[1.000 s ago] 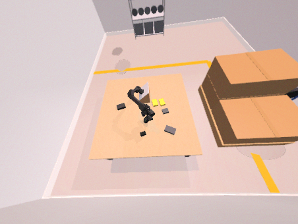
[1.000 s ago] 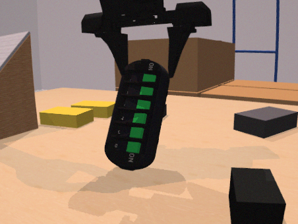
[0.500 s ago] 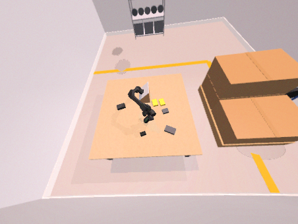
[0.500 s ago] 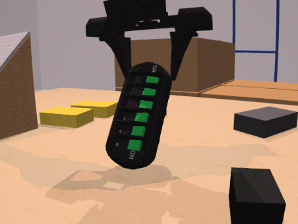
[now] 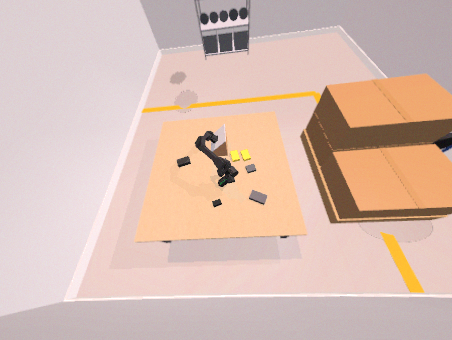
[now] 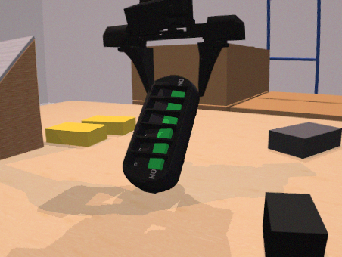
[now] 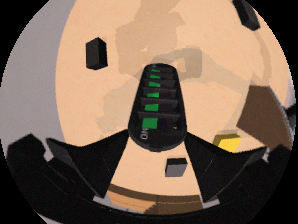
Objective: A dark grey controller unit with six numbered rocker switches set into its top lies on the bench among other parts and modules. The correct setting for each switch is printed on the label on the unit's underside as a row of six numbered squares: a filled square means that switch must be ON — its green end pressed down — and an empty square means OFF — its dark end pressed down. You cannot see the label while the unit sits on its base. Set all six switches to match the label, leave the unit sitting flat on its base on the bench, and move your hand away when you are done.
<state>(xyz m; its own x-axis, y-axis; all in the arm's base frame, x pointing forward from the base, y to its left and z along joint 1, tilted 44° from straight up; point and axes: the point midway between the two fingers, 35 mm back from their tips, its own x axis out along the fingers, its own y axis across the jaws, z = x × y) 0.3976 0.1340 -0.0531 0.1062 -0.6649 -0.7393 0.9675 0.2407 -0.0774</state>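
The dark grey controller unit (image 5: 223, 183) (image 6: 160, 126) (image 7: 159, 107) hangs in the air above the bench, tilted, its long side running steeply downward. Its switch face is turned toward the exterior camera. All six switches show a green end beside a dark end; which ends are pressed down is hard to tell. "ON" is printed at both ends of the green side. The underside and its label are hidden in every view. My gripper (image 6: 175, 94) (image 7: 156, 134) is shut on the unit near its upper end, one finger on each long side.
A wedge-shaped stand (image 5: 220, 146) (image 6: 20, 109) is at the left in the exterior view. Two yellow blocks (image 5: 235, 155) (image 6: 76, 134) lie near it. A grey block (image 5: 258, 197) and a small black block (image 5: 216, 203) (image 6: 295, 219) also lie on the bench, with another black block (image 5: 183, 161) farther off.
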